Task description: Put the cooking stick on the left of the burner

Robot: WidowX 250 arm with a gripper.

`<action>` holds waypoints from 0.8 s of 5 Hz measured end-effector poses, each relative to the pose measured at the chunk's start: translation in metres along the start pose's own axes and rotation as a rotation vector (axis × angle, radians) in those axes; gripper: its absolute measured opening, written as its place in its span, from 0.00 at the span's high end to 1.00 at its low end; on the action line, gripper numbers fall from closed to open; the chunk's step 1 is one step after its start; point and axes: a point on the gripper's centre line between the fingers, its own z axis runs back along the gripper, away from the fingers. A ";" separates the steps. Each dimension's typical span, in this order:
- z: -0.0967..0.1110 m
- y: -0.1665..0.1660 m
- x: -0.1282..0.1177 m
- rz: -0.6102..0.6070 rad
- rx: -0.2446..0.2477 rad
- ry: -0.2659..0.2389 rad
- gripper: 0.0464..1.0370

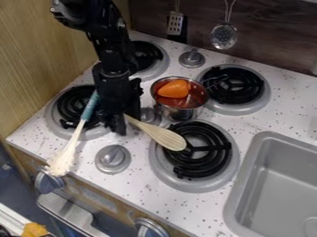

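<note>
Where a black gripper [127, 122] hangs over the stovetop [143, 186], a wooden spoon [162, 135] slants out beside it.
Camera view: the spoon, apparently the cooking stick, reaches from the gripper to the left edge of the burner [217, 149] nearest the sink [249, 185], probably angled so its handle is easy to grasp. How far open the hand is, or whether it grips the handle, cannot be told.
</note>
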 end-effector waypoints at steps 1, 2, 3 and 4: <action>0.000 -0.005 -0.003 -0.045 -0.030 -0.025 0.83; 0.000 -0.007 -0.005 -0.082 -0.032 -0.045 0.91; 0.006 -0.008 -0.011 -0.108 -0.056 -0.074 0.92; 0.025 -0.015 -0.028 -0.150 -0.095 -0.062 0.92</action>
